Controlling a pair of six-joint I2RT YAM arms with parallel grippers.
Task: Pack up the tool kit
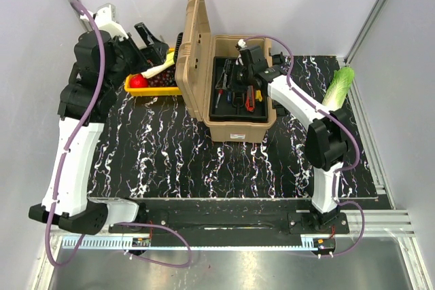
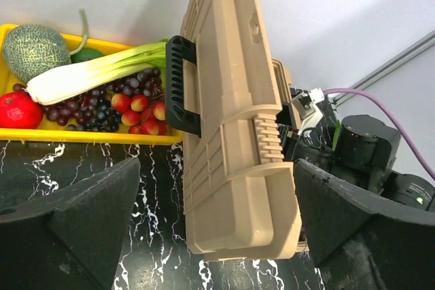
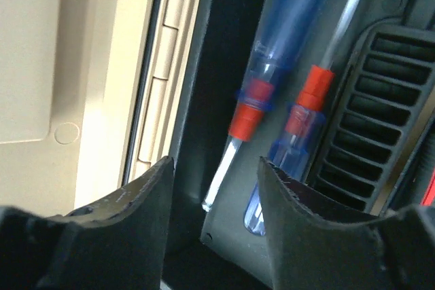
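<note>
Since the lid [image 2: 231, 140] looks stiff and light, I would push its handle [image 2: 181, 86]; left fingers [image 2: 81, 222] spread wide, right fingers [image 3: 129, 215] apart above the screwdrivers [image 3: 253, 100]

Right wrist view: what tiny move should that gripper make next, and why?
Probably lift the right gripper straight up out of the toolbox. Its jaws stand apart, gripping nothing, and the two screwdrivers already lie in the black tray below.
</note>
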